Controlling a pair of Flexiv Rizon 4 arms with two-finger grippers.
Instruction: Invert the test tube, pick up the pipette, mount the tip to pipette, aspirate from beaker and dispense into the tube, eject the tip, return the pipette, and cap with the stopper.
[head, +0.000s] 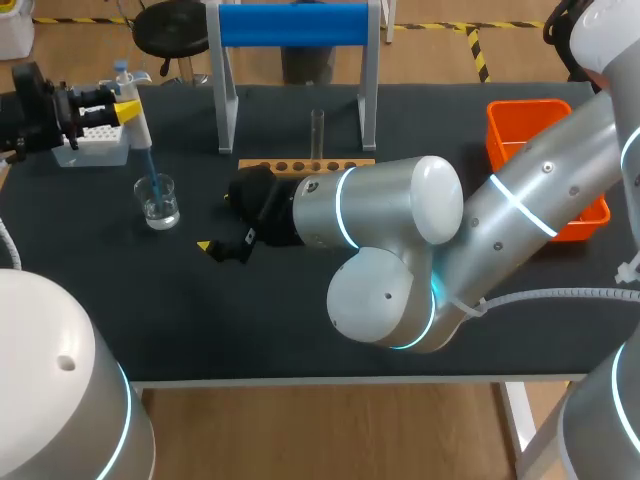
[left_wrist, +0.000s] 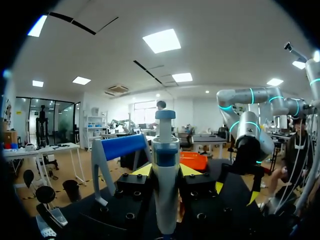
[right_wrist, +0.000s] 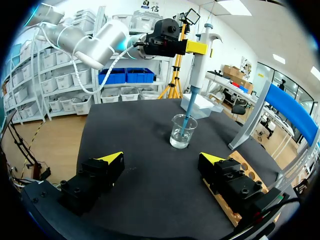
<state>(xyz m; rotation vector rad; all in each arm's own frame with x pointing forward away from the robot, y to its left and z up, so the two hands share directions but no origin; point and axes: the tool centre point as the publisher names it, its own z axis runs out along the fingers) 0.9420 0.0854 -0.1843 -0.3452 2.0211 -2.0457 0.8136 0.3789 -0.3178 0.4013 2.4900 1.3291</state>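
Note:
My left gripper (head: 125, 108) is shut on the white pipette (head: 138, 115) at the table's far left. The pipette's blue tip (head: 153, 178) dips into the glass beaker (head: 159, 201), which holds clear liquid. In the left wrist view the pipette (left_wrist: 165, 170) stands upright between the fingers of my left gripper (left_wrist: 166, 172). My right gripper (right_wrist: 161, 160) hangs open and empty over the mat, with the beaker (right_wrist: 181, 132) and the blue tip (right_wrist: 187, 118) just ahead of it. The test tube (head: 317, 134) stands upright in the wooden rack (head: 305, 165).
A white tip box (head: 95, 146) sits behind the beaker at the far left. A stand with a blue bar (head: 293, 25) rises behind the rack. An orange bin (head: 530, 125) sits at the far right, partly behind my right arm (head: 400, 230).

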